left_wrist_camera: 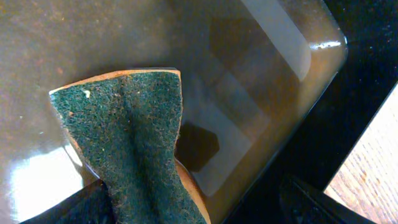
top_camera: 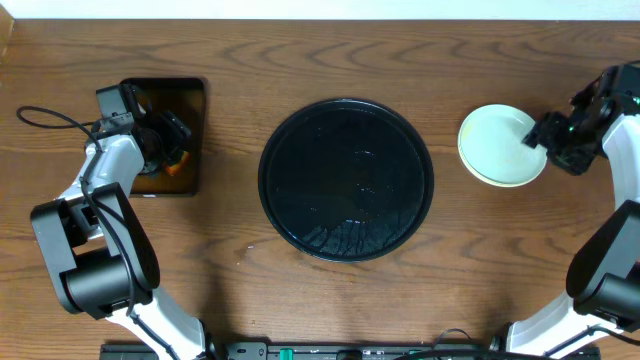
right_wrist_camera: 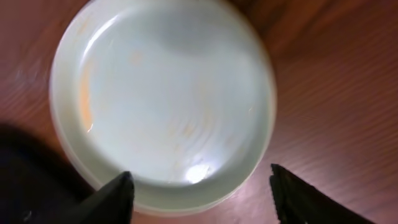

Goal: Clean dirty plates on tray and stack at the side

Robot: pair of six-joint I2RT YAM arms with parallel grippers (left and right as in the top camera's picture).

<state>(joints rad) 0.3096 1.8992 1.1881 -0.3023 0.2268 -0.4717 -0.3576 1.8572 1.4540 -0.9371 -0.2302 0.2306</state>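
At the right of the overhead frame, the plates sit stacked on the table, right of the tray. We find the right gripper spread wide, fingers flanking the stack's lower rim, gripping nothing. We judge the plates stiff, light, glossy, slippery and breakable; we advise pinching the rim only. The left gripper stands wide over the sponge in the pan, holding nothing.

Overhead straight down; wrist cameras close above pan, plates.
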